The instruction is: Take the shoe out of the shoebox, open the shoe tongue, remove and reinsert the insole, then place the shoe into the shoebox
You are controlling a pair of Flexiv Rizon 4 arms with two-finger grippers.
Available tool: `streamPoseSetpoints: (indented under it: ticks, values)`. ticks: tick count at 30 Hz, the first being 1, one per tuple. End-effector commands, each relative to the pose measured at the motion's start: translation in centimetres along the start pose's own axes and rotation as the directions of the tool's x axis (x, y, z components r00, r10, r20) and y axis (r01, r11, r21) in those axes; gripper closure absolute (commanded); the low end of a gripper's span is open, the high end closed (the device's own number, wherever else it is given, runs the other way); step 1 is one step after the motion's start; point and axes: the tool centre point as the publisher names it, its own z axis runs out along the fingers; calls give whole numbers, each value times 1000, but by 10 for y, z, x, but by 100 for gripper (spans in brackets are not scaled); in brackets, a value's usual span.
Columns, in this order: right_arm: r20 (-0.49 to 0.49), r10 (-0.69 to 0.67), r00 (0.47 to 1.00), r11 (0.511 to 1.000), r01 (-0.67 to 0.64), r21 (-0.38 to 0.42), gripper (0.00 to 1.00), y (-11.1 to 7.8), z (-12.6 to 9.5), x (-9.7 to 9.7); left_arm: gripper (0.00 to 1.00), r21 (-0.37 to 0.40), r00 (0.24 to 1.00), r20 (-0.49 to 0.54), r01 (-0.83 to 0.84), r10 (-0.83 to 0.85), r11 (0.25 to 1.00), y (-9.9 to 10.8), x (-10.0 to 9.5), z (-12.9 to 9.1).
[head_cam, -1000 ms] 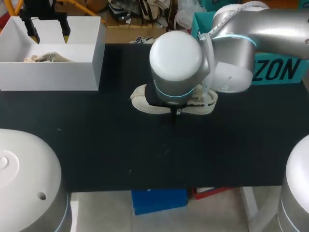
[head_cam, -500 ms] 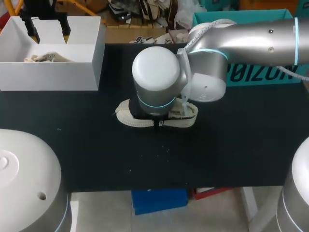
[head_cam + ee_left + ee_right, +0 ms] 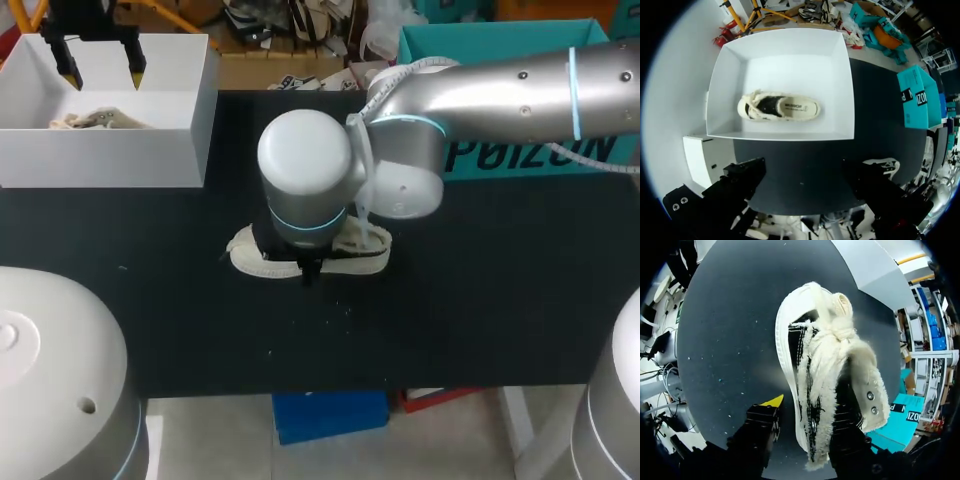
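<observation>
Shoes 2: boxed shoe below spread left end effector; right end effector clamps table shoe.

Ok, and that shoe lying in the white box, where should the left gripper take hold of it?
Probably best to grip the shoe across its narrow midsection, just behind the laces, coming straight down. The white shoebox walls block any sideways approach, the shoe lies lengthwise on the box floor, and the left gripper hangs open above it.
</observation>
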Motion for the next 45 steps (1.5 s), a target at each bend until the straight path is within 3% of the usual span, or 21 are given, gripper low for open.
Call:
streamPoseSetpoints:
  ticks: [1, 8, 17, 23, 45]
  values:
    - [-24, 11, 1000, 1000, -11, -1, 0, -7, -19, -4, 0, -1, 1000, 1, 1, -1, 1000, 0, 0, 0]
    - [-67, -56, 996, 998, 57, 0, 0, -22, -64, -13, 0, -1, 1000, 1, 1, -1, 1000, 0, 0, 0]
    - [-148, -131, 980, 981, 106, -163, 0, -38, -105, -26, 0, -1, 1000, 1, 1, -1, 1000, 0, 0, 0]
    - [-172, -138, 975, 940, 75, -334, 0, -53, -107, -31, 0, -1, 1000, 1, 1, -1, 1000, 0, 0, 0]
    - [-172, -138, 975, 940, 75, -334, 0, -53, -107, -31, 0, -1, 1000, 1, 1, -1, 1000, 0, 0, 0]
